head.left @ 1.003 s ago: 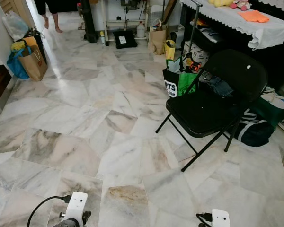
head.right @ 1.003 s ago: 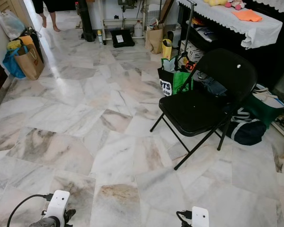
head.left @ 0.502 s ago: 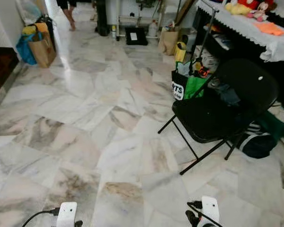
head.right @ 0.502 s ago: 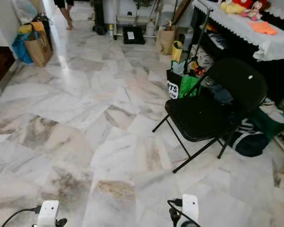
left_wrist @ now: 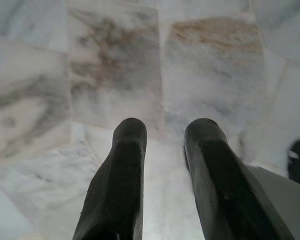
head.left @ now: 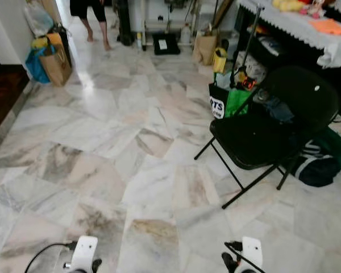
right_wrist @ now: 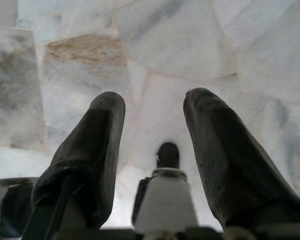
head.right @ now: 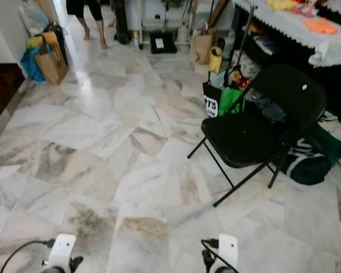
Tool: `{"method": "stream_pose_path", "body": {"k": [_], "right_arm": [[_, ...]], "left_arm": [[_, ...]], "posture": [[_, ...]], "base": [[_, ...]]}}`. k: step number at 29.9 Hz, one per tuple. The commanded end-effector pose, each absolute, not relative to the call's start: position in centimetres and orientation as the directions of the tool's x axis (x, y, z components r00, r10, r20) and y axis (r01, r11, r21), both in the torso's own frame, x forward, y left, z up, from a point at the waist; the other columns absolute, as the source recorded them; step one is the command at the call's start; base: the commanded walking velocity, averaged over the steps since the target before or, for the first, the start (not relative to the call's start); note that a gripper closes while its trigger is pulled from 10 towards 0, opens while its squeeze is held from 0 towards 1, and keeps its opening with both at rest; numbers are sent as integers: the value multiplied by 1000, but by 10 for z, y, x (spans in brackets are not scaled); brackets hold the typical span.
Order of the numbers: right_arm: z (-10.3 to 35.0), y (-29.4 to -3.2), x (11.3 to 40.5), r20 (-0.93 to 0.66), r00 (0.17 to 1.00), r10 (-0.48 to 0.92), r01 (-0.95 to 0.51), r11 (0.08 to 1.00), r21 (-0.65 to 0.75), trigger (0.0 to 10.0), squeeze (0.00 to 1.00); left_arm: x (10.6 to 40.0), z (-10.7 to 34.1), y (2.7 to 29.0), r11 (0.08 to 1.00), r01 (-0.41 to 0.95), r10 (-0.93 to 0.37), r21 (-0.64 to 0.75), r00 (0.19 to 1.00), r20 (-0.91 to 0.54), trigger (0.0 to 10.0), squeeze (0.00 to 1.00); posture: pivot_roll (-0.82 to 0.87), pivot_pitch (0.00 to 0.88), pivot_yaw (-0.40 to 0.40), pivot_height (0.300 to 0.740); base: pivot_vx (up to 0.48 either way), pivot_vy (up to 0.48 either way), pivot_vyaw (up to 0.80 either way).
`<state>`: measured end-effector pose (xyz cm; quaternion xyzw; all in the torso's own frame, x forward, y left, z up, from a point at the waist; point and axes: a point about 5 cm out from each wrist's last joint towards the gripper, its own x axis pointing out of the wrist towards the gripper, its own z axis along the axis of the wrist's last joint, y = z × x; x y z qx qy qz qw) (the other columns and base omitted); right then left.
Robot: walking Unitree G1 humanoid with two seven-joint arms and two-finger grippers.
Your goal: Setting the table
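Both arms hang low over a marble floor. In the left wrist view my left gripper is open, its two black fingers apart with bare tile between them. In the right wrist view my right gripper is open too, holding nothing. The white wrist housings of the left arm and the right arm show at the bottom edge of the head views. A table with a white lace-edged cloth stands at the far right, with soft toys and an orange cloth on it.
A black folding chair stands at the right, with a green bag and a dark striped bag beside it. Paper and blue bags lean at the far left wall. A person's legs show at the far end.
The camera has shifted, so the whole scene has slid a little. The person at the far end has stepped closer into the room. Both arms still hang low.
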<state>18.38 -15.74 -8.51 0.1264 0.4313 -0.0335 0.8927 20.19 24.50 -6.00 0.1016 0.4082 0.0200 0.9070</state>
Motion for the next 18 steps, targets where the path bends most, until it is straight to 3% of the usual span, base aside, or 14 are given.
{"method": "stream_pose_path", "body": {"k": [1, 12, 18], "right_arm": [[-88, -159, 178, -786, 618, 36, 193, 961, 196, 10000, 0], [-91, -172, 168, -792, 611, 8, 198, 967, 163, 10000, 0], [-88, -177, 173, -783, 622, -10, 222, 961, 163, 10000, 0]], "left_arm": [[204, -59, 244, 976, 68, 110, 206, 666, -738, 10000, 0], [197, -66, 233, 979, 70, 99, 190, 654, -750, 10000, 0], [195, -68, 230, 981, 57, 104, 184, 648, -755, 10000, 0]], "posture": [[205, 0, -41, 740], [184, 0, -68, 740], [195, 0, -83, 740]], "base": [[0, 0, 0], [0, 0, 0], [0, 0, -717]]}}
